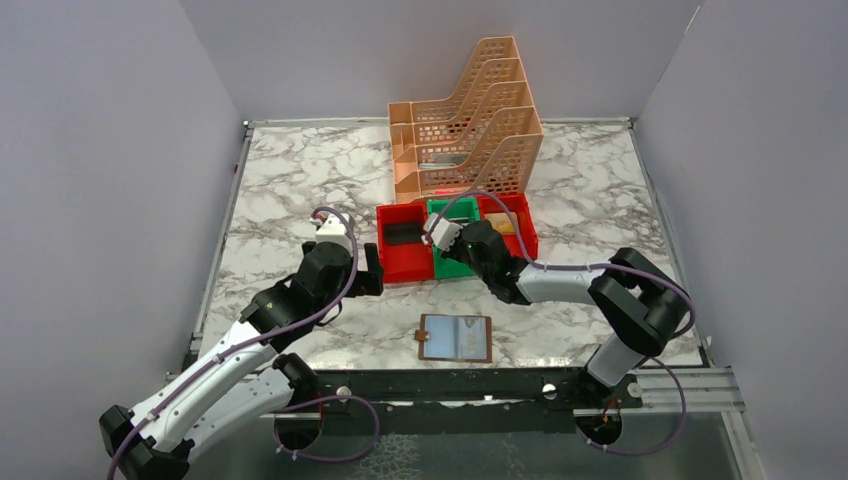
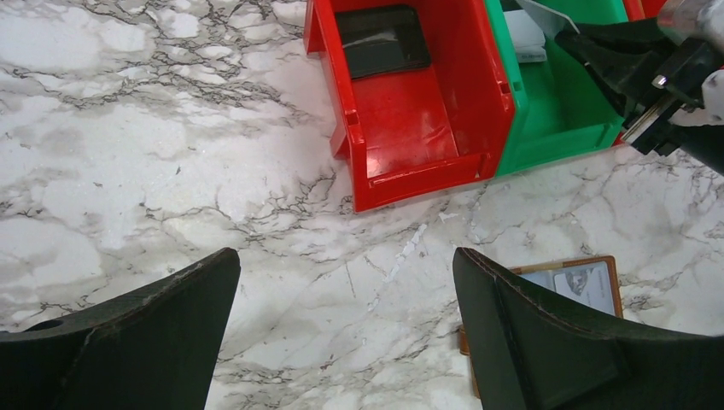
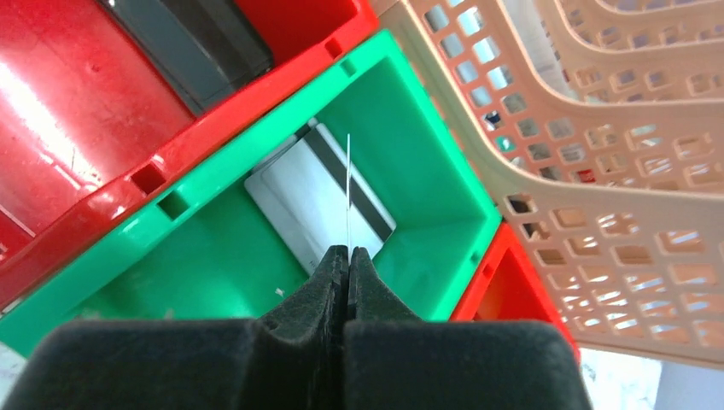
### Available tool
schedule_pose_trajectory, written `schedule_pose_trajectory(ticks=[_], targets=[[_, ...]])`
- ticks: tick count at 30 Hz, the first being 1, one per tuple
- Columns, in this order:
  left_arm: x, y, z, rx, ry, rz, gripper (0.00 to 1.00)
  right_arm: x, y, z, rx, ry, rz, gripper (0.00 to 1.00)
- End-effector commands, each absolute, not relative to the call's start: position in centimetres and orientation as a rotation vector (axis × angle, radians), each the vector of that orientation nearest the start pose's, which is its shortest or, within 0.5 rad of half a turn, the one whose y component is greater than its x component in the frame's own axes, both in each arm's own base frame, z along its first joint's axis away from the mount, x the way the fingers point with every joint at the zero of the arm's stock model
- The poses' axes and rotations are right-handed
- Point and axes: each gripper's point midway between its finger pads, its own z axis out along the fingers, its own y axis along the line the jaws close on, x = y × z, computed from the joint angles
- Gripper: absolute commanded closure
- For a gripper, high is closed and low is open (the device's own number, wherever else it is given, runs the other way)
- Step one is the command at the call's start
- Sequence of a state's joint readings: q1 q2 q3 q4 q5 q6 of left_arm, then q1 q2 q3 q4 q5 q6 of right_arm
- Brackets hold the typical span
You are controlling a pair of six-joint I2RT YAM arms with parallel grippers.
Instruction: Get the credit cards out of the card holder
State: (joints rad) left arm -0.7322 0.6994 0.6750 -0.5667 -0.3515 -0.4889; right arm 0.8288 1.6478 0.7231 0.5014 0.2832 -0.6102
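The right arm (image 1: pixel 570 280) is reaching over the green bin (image 3: pixel 418 162), its jaws clenched on a credit card (image 3: pixel 348 184). The card is showing to the wrist camera only as a thin bright edge, standing straight out from the jaw tips above the bin's inside. A second card (image 3: pixel 299 201) is lying flat on the bin floor below it. I cannot tell whether the two are touching.

The green bin is sitting pressed between two red bins, rims touching. The left red bin (image 1: pixel 400 262) is holding a dark flat object (image 1: pixel 405 233), and the right red bin (image 1: pixel 522 235) is tucked close under the peach file rack (image 1: pixel 470 110), whose perforated wall is standing just beyond the held card.

The left arm (image 1: pixel 300 285) is hanging just left of the bins with its jaws released, spread wide above bare marble. The front corner of the left red bin is lying ahead of them.

The card holder (image 1: pixel 456 338) is lying open and flat on the counter (image 1: pixel 300 180), near the counter's front edge and well apart from both arms. A strip of open marble is running between it and the bin fronts, and a wider stretch is opening to the left of the bins.
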Motion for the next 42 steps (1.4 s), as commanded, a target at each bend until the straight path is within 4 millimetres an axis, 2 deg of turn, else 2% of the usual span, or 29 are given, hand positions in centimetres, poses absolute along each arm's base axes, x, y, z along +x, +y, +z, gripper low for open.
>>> schedule_pose_trajectory(ticks=[1,7,11,19,24,27,32,38,42], targets=[[21.5,-13.3,17.2,0.068,2.141,-0.323,0.01,36.6,28.2,12.1,-1.147,1.49,-0.198,0.99],[21.4,-13.4,17.2,0.07,2.14,-0.331,0.01,38.0,28.0,11.4,-1.224,1.47,-0.282,0.99],[21.4,-13.4,17.4,0.074,2.133,-0.338,0.01,38.5,27.9,9.8,-1.305,1.476,-0.311,0.99],[21.2,-13.5,17.8,0.089,2.12,-0.354,0.01,40.3,28.0,8.6,-1.387,1.465,-0.373,0.96],[21.2,-13.4,17.9,0.088,2.114,-0.355,0.01,39.2,28.6,5.9,-1.504,1.494,-0.307,0.92],[21.1,-13.5,17.9,0.092,2.115,-0.359,0.01,38.9,28.8,6.0,-1.509,1.483,-0.285,0.91],[21.1,-13.6,17.8,0.101,2.122,-0.36,0.01,38.5,28.9,6.2,-1.522,1.496,-0.254,0.81],[21.1,-13.8,17.9,0.108,2.123,-0.37,0.01,38.7,27.7,4.5,-1.546,1.576,-0.32,0.78],[21.0,-13.8,18.0,0.116,2.118,-0.376,0.01,38.1,27.6,4.0,-1.558,1.585,-0.29,0.68]])
